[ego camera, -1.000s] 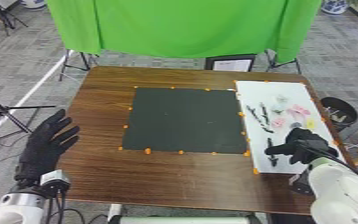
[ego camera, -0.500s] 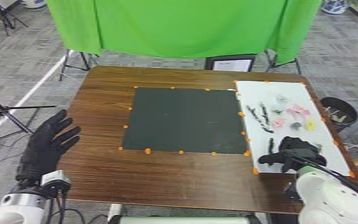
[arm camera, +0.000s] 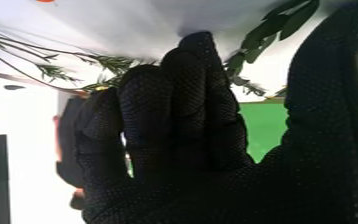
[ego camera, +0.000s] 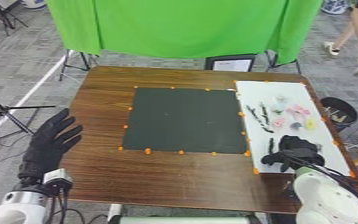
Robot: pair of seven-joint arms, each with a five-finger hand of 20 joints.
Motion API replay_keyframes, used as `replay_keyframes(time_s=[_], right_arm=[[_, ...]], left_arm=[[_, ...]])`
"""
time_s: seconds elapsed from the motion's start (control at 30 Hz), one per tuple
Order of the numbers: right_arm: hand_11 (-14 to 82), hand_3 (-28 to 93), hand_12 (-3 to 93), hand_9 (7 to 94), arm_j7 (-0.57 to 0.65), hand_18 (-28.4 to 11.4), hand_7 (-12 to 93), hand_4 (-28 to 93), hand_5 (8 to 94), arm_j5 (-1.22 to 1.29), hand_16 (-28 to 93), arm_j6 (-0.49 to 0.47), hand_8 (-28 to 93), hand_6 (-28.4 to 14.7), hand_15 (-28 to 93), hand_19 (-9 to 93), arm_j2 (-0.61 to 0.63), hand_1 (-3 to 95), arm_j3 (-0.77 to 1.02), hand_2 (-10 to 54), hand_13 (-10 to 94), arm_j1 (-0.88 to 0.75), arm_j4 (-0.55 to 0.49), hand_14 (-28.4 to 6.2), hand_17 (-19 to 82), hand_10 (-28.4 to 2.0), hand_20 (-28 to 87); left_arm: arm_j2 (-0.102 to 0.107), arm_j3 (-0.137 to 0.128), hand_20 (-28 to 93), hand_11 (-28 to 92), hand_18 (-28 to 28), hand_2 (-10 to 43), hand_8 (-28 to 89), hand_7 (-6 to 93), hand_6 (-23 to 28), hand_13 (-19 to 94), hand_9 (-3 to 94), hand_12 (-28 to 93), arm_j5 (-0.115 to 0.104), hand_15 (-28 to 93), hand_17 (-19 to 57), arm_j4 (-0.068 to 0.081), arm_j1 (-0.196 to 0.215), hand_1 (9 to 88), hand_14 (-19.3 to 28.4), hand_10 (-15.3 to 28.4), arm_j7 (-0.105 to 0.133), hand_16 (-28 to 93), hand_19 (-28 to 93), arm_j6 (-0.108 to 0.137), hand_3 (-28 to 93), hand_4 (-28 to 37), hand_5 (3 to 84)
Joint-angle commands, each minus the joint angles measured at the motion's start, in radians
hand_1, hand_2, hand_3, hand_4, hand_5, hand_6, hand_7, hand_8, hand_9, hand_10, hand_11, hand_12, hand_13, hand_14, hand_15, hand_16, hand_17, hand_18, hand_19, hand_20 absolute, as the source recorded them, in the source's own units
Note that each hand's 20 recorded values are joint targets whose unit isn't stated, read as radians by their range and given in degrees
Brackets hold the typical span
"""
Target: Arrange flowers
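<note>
In the head view my right hand (ego camera: 297,150) is low over the near part of the white sheet (ego camera: 324,161), beside a dark green sprig (ego camera: 270,145). Farther up the sheet lie dark stems (ego camera: 254,115), a pink flower (ego camera: 298,111), a yellow flower (ego camera: 310,123) and small pale flowers. My left hand (ego camera: 47,145) is held at the table's left edge, fingers straight, holding nothing. The right wrist view has my right hand (arm camera: 193,125) with fingers extended and thumb apart; a leafy sprig (arm camera: 262,37) is past the gap between them, and thin green stems (arm camera: 55,57) lie beyond the fingers.
A black square mat (ego camera: 186,120) lies mid-table, left of the white sheet, with orange markers along its edges. The brown wooden table (ego camera: 184,180) shows around it. A dark bin (ego camera: 339,111) stands off the right edge, and a green cloth (ego camera: 184,27) hangs behind.
Over the last second my right hand has moved down toward the white sheet, uncovering a small dark flower. Since half a second ago it has shifted only slightly. My left hand stays put.
</note>
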Motion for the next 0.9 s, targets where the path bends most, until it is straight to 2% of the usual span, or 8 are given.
replay_keyframes(time_s=[0.03,0.1,0.17,0.27,0.37,0.53,0.63,0.9], right_arm=[[57.2,72,40.9,66.7,-0.005,-20.3,45,-28,62.0,-0.024,32,0.014,-15,0.0,78,92,-0.020,38.0,-0.050,-9.5,63,-0.013,0.042,-10.7,33,-11.9,46],[57.1,63,41.7,68.5,-0.014,-19.9,45,-28,63.3,-0.039,33,0.032,1,0.6,78,93,-0.022,44.8,-0.067,-9.5,65,-0.011,0.058,-10.2,35,-11.1,46],[54.1,54,48.2,71.1,-0.019,-19.9,46,-28,66.0,-0.037,34,0.042,5,1.1,78,93,-0.023,53.4,-0.075,-9.5,67,-0.012,0.068,-9.6,37,-9.7,47],[49.9,58,54.0,74.6,-0.037,-19.9,46,-28,68.6,-0.033,35,0.051,5,1.5,77,93,-0.028,54.8,-0.074,-9.5,69,-0.020,0.076,-9.0,38,-8.3,48],[45.5,74,56.7,83.3,-0.051,-20.4,44,-28,75.3,0.021,37,0.032,7,2.3,76,93,-0.034,52.3,-0.060,-9.5,73,-0.025,0.073,-8.1,41,-7.1,52],[50.9,86,63.2,79.5,-0.067,-21.0,50,-27,68.3,0.066,39,0.008,21,1.7,79,93,-0.039,46.1,-0.039,-9.5,73,-0.031,0.075,-8.3,41,-6.7,54],[58.2,89,65.4,75.6,-0.056,-20.5,61,-22,60.0,0.125,38,0.041,24,1.6,81,93,-0.038,40.5,-0.029,-4.9,72,-0.041,0.070,-7.8,41,-6.1,56],[63.3,90,68.8,75.0,-0.049,-19.3,71,-17,52.7,0.227,37,0.122,29,-1.5,84,93,-0.034,32.9,0.036,6.7,72,-0.039,0.031,-7.2,42,-6.2,61]], left_arm=[[-0.002,0.007,8,22,23.3,-6.1,-13,25.4,4.7,21,23.1,19,0.003,33,-8.0,0.006,0.001,26.4,16.3,11.6,-0.013,0,44,-0.013,67,-28.3,26.2],[-0.004,0.008,8,22,23.3,-6.1,-13,25.3,4.7,21,23.0,19,0.004,33,-8.0,0.007,-0.001,26.4,16.3,11.6,-0.016,0,44,-0.012,68,-28.3,26.2],[-0.008,0.006,8,22,23.3,-6.1,-13,25.3,4.7,21,23.0,19,0.005,33,-8.0,0.004,0.005,26.5,16.3,11.6,-0.014,0,44,-0.010,67,-28.3,26.2],[-0.012,0.003,8,22,23.2,-6.3,-13,25.4,4.7,21,23.1,19,0.006,33,-8.0,-0.001,0.013,26.5,16.3,11.6,-0.015,0,44,-0.006,68,-28.3,26.2],[-0.015,0.001,8,22,23.2,-6.3,-13,25.5,4.7,21,23.1,19,0.004,33,-8.0,-0.004,0.021,26.6,16.3,11.6,-0.010,0,44,0.000,68,-28.3,26.2],[-0.018,0.003,8,22,23.2,-6.2,-13,25.5,4.7,21,23.1,19,0.005,34,-8.0,-0.001,0.014,26.7,16.3,11.6,-0.016,0,44,-0.004,68,-28.3,26.2],[-0.021,0.002,8,22,23.2,-6.1,-13,25.4,4.8,21,23.0,19,0.006,34,-8.1,-0.002,0.014,26.7,16.2,11.5,-0.016,0,44,0.000,68,-28.3,26.3],[-0.019,-0.006,8,22,23.2,-6.0,-13,25.3,4.9,21,23.1,19,0.003,33,-8.1,-0.005,0.018,26.8,16.2,11.5,-0.012,0,44,0.004,68,-28.3,26.2]])
